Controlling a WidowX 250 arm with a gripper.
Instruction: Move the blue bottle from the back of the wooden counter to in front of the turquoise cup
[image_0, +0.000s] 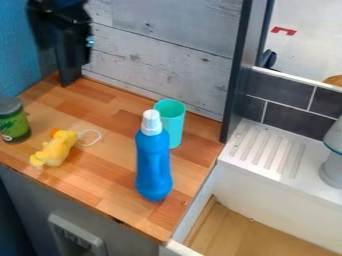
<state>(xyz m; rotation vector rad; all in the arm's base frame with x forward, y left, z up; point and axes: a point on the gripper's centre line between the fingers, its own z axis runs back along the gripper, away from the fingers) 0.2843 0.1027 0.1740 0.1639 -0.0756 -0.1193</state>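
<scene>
**Gripper (65, 42) at the back left, household things on the wooden surface (110, 187)**

The black gripper hangs by the back left corner of the surface, over a dark post that blends into it, so its outline is hard to make out. Whether it is open or closed cannot be told, nor can anything be made out in its grasp.

The nearest things stand toward the left end. A green jar (15, 127) with a dark lid is upright there, its left side cut off by the view's edge. Just to its right, near the front edge, a yellow toy (57, 150) lies with an orange part at its upper end — too small to name — and a thin white loop (98, 137) reaching out to the right.

Toward the right edge, a blue bottle (153, 165) with a white cap stands upright. Behind it, near the back edge, is a turquoise cup (176, 122); the bottle hides part of its left side, and whether the two touch cannot be told.

Beyond the right edge is a white sink (267, 182) with a ribbed drainboard. A pale object (334, 167) stands on its right part — cut off by the view's edge, so its full shape is hidden.
</scene>
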